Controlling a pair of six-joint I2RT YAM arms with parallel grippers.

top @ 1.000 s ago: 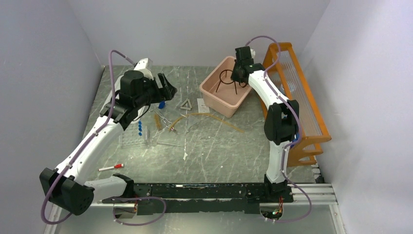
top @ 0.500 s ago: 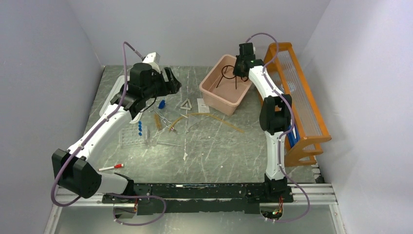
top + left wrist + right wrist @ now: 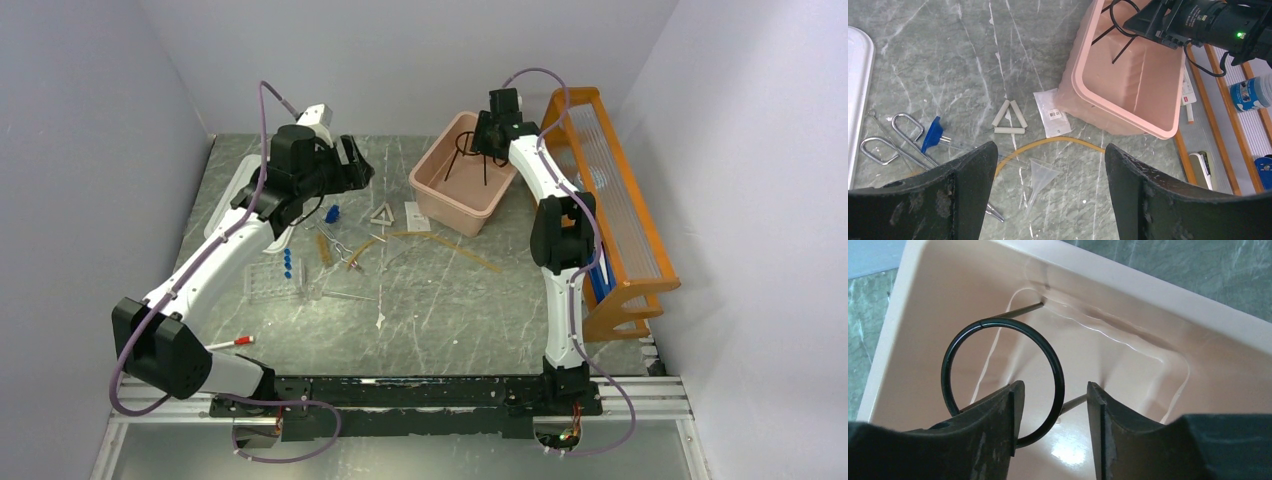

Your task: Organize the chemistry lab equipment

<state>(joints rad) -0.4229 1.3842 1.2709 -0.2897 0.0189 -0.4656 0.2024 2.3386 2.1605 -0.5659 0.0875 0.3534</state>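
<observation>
The black wire ring stands on its legs inside the pink bin. My right gripper hangs over it, open. In the right wrist view the ring's hoop passes between the fingers of the gripper, close to the left one and not clamped. My left gripper is open and empty above the loose items. Below it lie the white triangle, amber tubing, a clear funnel, metal tongs and a blue-capped tube. The brown brush lies nearby.
A clear rack with blue-capped tubes stands left of centre. A white packet lies against the bin. The orange wooden shelf runs along the right. A red-capped marker lies near front left. A white tray is at far left.
My left arm has swung back and to the right, above the triangle and tubing. My right gripper has shifted slightly towards the back over the bin; the ring stays in the bin.
</observation>
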